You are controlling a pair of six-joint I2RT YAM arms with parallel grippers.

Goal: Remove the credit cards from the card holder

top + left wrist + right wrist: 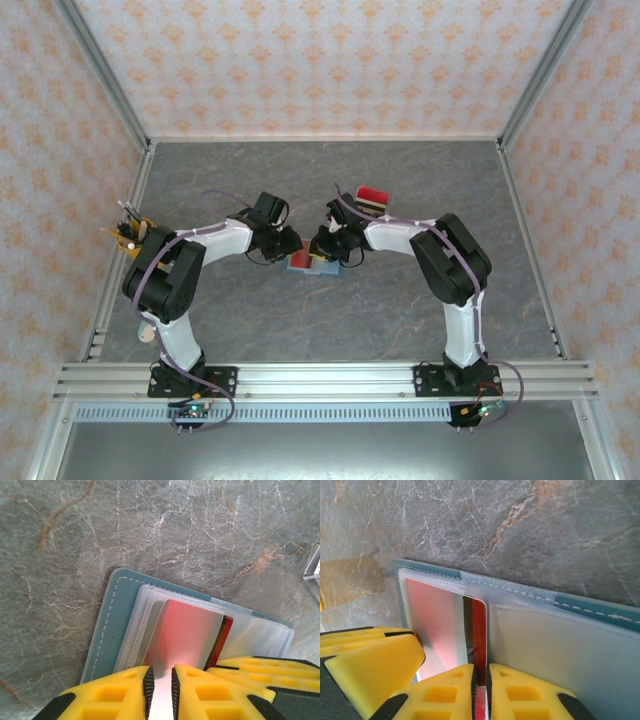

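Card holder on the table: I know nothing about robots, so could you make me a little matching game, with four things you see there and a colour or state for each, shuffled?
Things:
1. card holder
2. red card
3. right hand
4. table

Descriptions:
A. grey stone look with pale veins
B. yellow fingers closing on a thin edge
C. teal, lying open, clear pockets showing
D. bright red, not yet gripped

Pairs: 1-C, 2-D, 3-B, 4-A.
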